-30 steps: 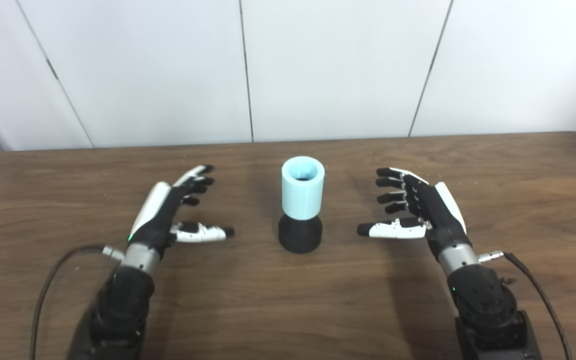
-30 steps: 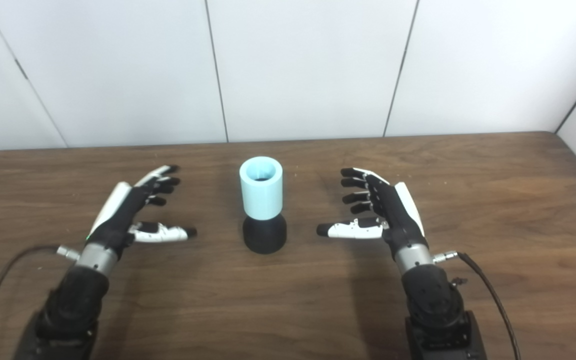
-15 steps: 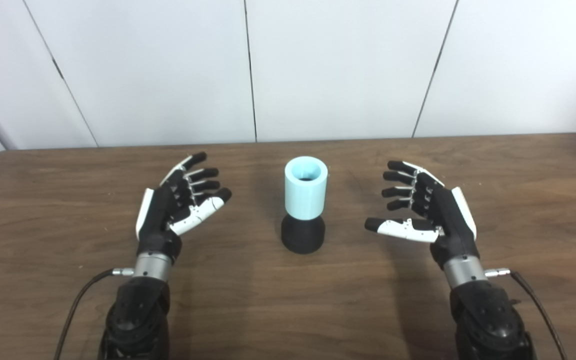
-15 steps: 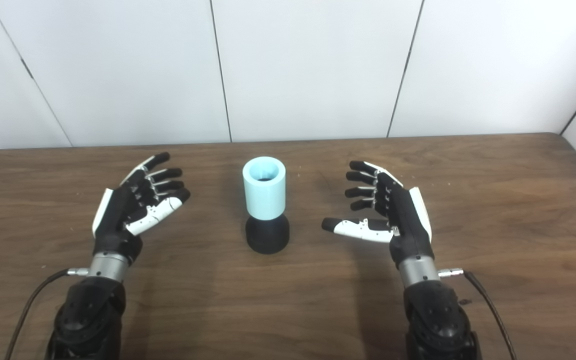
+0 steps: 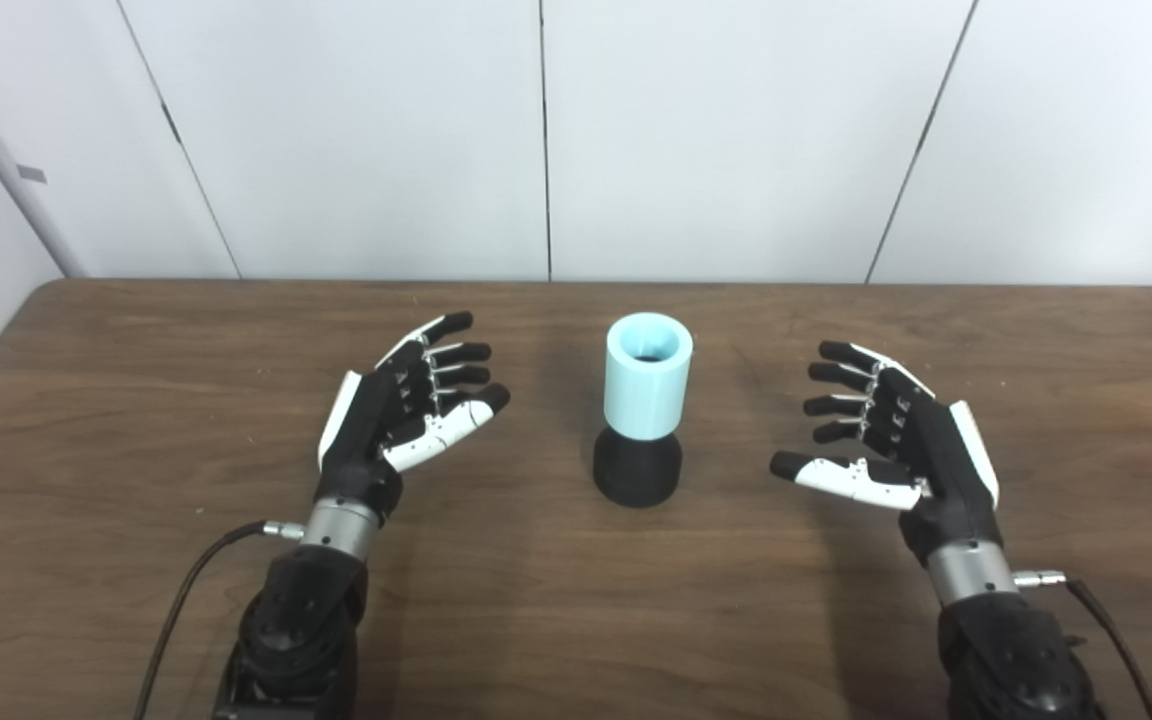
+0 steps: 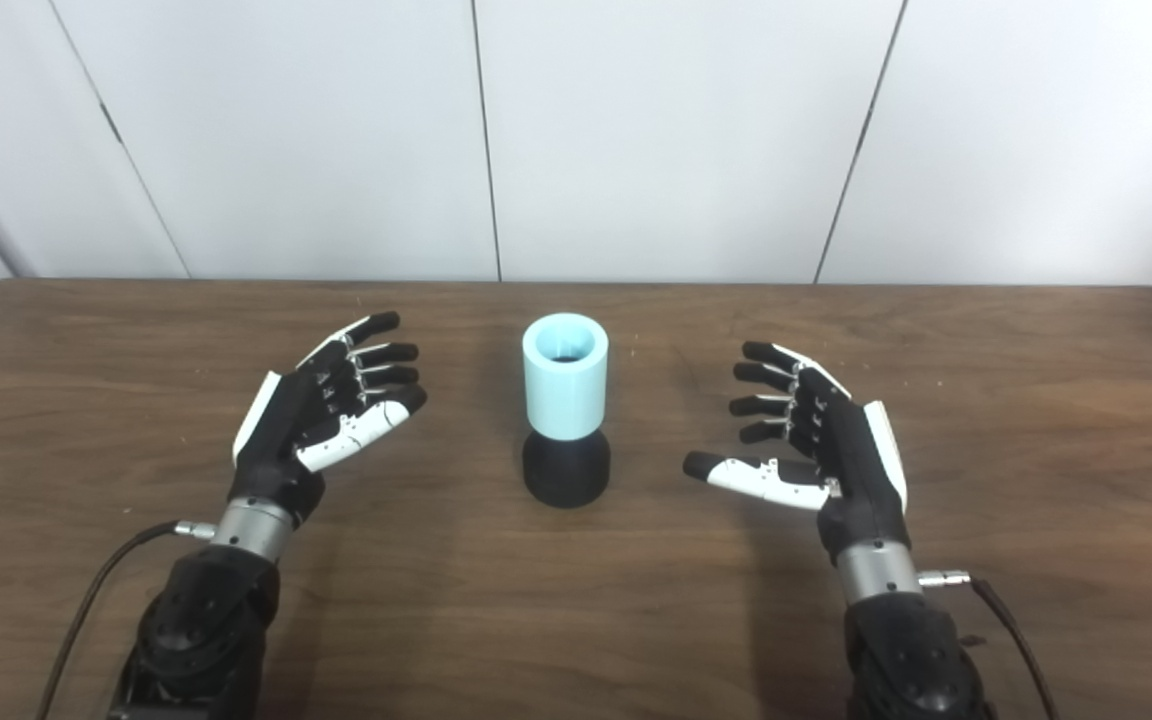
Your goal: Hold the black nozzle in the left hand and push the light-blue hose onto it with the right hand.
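The light-blue hose (image 5: 647,376), a short upright tube, sits on top of the black nozzle (image 5: 637,467), which stands on the wooden table (image 5: 136,400) in the middle. My left hand (image 5: 404,410) rests to the left of the pair, palm turned up and inward, fingers apart and holding nothing. To the right of the pair is my right hand (image 5: 886,440), also open, with its thumb pointing toward the nozzle. Neither hand touches the hose or the nozzle.
White wall panels (image 5: 536,140) rise behind the table's far edge. Black cables (image 5: 186,590) trail from both wrists toward the near edge.
The camera has shifted, moving the whole scene rightward. My left hand turned its palm slightly more upward and drew its thumb in. The hose and nozzle have not moved.
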Available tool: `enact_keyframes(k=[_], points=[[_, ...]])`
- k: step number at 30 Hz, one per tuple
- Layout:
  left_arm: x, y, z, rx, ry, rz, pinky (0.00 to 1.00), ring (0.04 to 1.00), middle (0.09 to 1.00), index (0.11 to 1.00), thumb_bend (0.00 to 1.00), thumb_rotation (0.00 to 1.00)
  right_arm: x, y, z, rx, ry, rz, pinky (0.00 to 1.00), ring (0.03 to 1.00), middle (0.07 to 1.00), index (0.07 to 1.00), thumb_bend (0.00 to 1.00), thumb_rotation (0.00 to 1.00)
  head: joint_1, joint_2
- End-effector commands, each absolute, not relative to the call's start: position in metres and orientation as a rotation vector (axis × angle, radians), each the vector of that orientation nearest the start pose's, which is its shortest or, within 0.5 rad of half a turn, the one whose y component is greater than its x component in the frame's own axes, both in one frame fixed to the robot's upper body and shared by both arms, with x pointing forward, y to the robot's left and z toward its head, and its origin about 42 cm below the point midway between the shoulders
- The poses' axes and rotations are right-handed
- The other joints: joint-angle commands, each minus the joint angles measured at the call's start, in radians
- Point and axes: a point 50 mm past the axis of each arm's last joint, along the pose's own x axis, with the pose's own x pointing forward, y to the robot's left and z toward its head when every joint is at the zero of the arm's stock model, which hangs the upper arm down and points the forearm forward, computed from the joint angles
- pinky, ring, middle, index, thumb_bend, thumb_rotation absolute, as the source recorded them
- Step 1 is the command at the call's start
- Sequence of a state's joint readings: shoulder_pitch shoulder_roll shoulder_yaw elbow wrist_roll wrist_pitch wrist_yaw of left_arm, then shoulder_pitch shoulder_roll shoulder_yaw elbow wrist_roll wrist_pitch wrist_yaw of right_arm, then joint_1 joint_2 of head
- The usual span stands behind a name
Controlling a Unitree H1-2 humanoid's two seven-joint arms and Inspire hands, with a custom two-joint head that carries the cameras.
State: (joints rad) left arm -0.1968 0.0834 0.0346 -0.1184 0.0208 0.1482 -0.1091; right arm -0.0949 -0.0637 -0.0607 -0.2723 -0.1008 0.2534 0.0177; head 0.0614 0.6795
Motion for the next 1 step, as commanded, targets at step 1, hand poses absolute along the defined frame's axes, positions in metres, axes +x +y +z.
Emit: enact_keyframes(k=[1], points=[[0.3426, 0.2266, 0.1996, 0.123, -0.264, -0.143, 0.59, 0.698, 0.726, 0.745, 0.56, 0.27, 0.3056, -0.238, 0.2025, -0.158, -0.228, -0.051, 0.54, 0.63, 0.741, 0.761, 0.75, 0.14, -0.004, 0.0]])
